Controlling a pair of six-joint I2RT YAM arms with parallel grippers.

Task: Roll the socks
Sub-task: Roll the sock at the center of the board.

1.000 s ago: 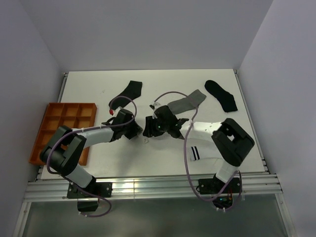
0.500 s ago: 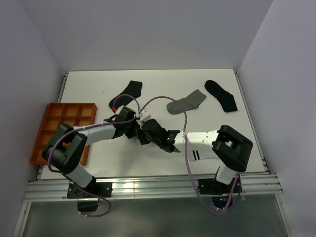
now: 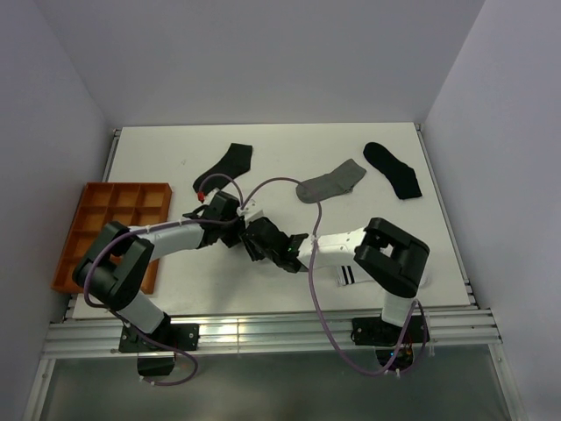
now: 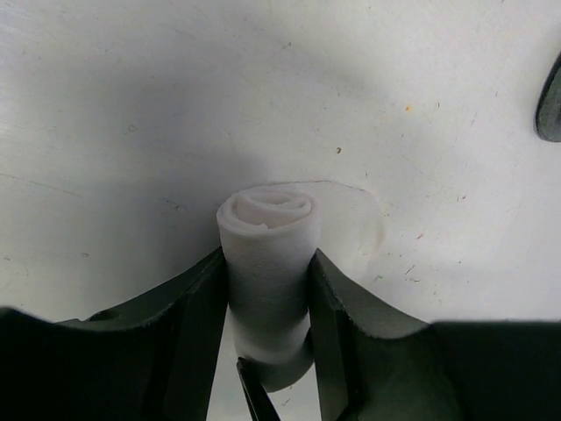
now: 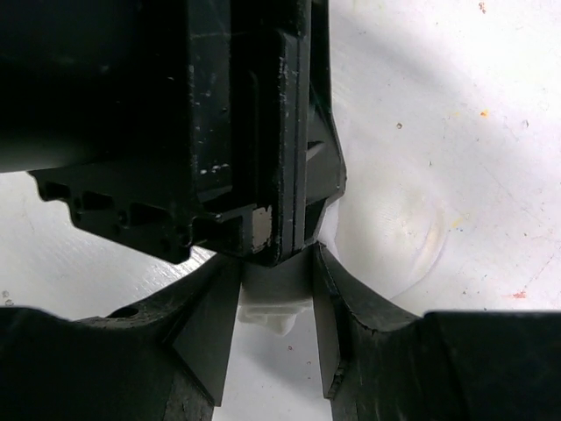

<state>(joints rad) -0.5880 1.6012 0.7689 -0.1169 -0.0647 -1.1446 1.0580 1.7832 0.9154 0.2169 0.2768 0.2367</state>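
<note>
White cotton, wound into a tight roll: the white sock (image 4: 267,224) sits clamped between the two fingers of the left claw (image 4: 267,263), and its spiral end pokes out past the fingertips just above the table (image 4: 131,105). Only the left wrist camera gives that. From above, the roll is hidden entirely, because the two claws meet nose to nose over the middle of the table and cover it.

The right wrist camera has the black body of the left claw filling its upper half. Below it, a small bit of white fabric fills the gap between the fingers of the right claw (image 5: 274,263). They stand close on both sides of it, but I cannot tell whether they press on it or only flank it.

The overhead camera alone has everything else. A grey sock (image 3: 331,182) lies flat beyond the claws, and a striped sock (image 3: 348,275) lies partly under the right arm near the front edge. One black sock (image 3: 230,160) lies at the far left and a second black sock (image 3: 393,168) at the far right. An orange tray (image 3: 123,197) lies at the table's left edge.
</note>
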